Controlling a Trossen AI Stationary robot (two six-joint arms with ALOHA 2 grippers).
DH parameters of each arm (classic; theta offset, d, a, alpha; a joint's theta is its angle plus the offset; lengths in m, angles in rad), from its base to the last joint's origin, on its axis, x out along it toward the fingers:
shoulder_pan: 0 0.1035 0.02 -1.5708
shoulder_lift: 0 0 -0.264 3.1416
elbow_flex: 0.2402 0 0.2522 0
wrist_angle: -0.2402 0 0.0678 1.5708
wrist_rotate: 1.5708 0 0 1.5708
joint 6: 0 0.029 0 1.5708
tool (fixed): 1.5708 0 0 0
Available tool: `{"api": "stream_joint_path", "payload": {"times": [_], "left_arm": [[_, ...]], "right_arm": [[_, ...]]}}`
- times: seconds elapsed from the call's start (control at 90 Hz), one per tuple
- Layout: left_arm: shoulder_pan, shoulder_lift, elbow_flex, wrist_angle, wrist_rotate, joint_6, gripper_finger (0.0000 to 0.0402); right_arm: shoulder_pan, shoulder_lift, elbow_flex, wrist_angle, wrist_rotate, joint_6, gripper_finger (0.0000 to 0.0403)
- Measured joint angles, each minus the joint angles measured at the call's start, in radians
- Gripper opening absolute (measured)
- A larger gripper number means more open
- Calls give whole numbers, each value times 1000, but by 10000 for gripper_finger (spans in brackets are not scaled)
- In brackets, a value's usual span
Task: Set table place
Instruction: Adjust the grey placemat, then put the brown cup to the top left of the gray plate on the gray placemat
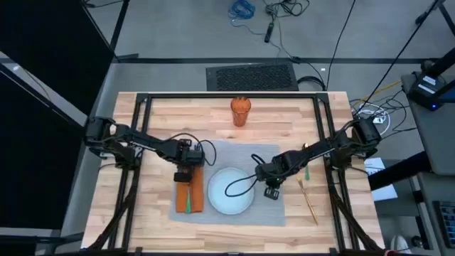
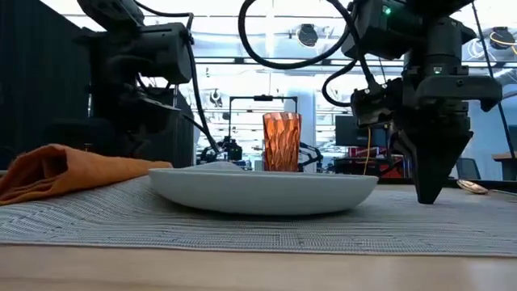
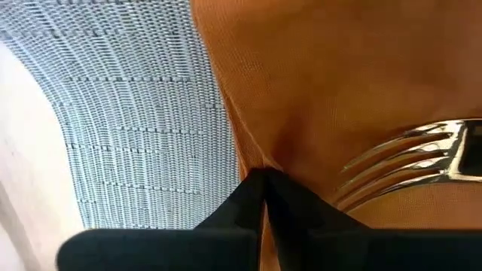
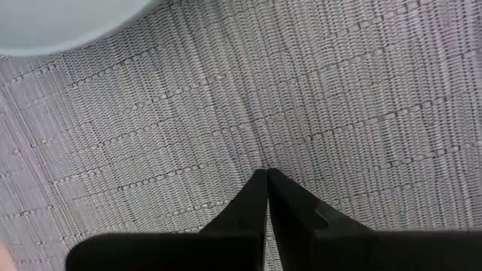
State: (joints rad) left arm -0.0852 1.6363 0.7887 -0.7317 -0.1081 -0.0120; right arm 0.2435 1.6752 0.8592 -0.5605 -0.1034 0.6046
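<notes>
**Both hands down on the mat, plate and napkin already laid**

The grey mat (image 1: 238, 186) lies toward the near middle of the desk (image 1: 156, 114). On it sits the pale blue plate (image 1: 230, 190), and just left of the plate the orange napkin (image 1: 190, 195) with a green-handled fork (image 1: 188, 203) resting on top; the wrist camera shows the fork's gold tines (image 3: 407, 162) lying on the cloth.

The left hand (image 1: 186, 173) is at the far end of the napkin, its fingers pressed together with the tips against the orange cloth and its edge pinched between them. The right hand (image 1: 271, 190) stands just right of the plate, pointing straight down at bare mat, fingers likewise closed but empty. A black cable loops from that arm across the top of the plate.

The orange tumbler (image 1: 241, 112) stands upright well behind the mat, near the desk's far edge. Off the mat to the right, two more pieces of gold cutlery (image 1: 310, 199) lie on the bare wood, one with a green handle.
</notes>
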Motion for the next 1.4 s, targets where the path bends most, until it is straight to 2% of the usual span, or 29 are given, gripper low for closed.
{"api": "stream_joint_path", "payload": {"times": [0.333,0.6,0.9,1.022,1.189,1.4], "left_arm": [[-35,0,2,-64,17,-35,3],[-37,-3,1,-60,-1,-36,3],[-28,-84,50,-100,-7,-34,3],[-8,-120,79,-177,-82,-9,3],[48,-155,133,-370,-223,-8,3],[92,-213,148,-403,-234,-17,3]], "right_arm": [[46,-9,-1,0,10,64,0],[39,-48,-7,-13,9,64,0],[-14,-269,-4,5,46,39,0],[-79,-364,17,-21,51,-14,0],[-203,-396,173,-180,44,-163,0],[-311,-328,512,-371,44,-390,21]]}}
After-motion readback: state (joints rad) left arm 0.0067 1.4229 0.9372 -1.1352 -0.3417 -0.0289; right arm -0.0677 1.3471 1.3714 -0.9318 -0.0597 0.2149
